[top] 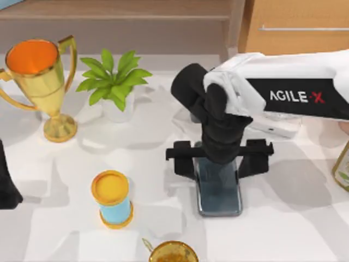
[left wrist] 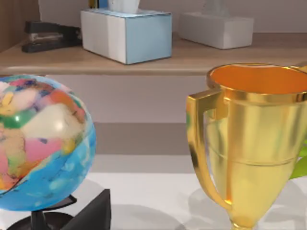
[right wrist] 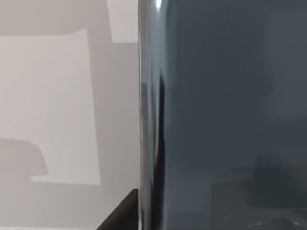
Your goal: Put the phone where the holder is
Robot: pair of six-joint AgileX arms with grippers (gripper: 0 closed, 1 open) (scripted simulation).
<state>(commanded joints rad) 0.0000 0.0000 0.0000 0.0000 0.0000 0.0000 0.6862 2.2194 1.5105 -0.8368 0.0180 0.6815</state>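
right arm: the white agilex arm reaches in from the right side of the table, and its black right gripper (top: pixel 219 143) hangs directly over the upper end of the flat dark grey glossy phone (top: pixel 218 188). its two black fingers show from above, wide apart, one on each side of the phone. in the right wrist view the phone's glossy face and rounded edge (right wrist: pixel 216 120) sit very close to the camera, with pale table surface beside it.

phone: it lies in the centre-right of the white table (top: pixel 283 218), long axis running toward the near edge, its upper end under the right gripper, whose black crossbar extends to both sides.

left arm: parked at the left edge of the table, the left gripper (top: pixel 6 183) seen as a dark shape; finger state cannot be told.

other items: a gold trophy with an orange interior (top: pixel 41 82) stands at the far left, a green potted plant (top: pixel 112 82) just to its right. a blue cylinder with yellow ends (top: pixel 113 199) stands near the front, left of the phone. the left wrist view shows a multicoloured globe (left wrist: pixel 41 143) beside the trophy (left wrist: pixel 249 143).
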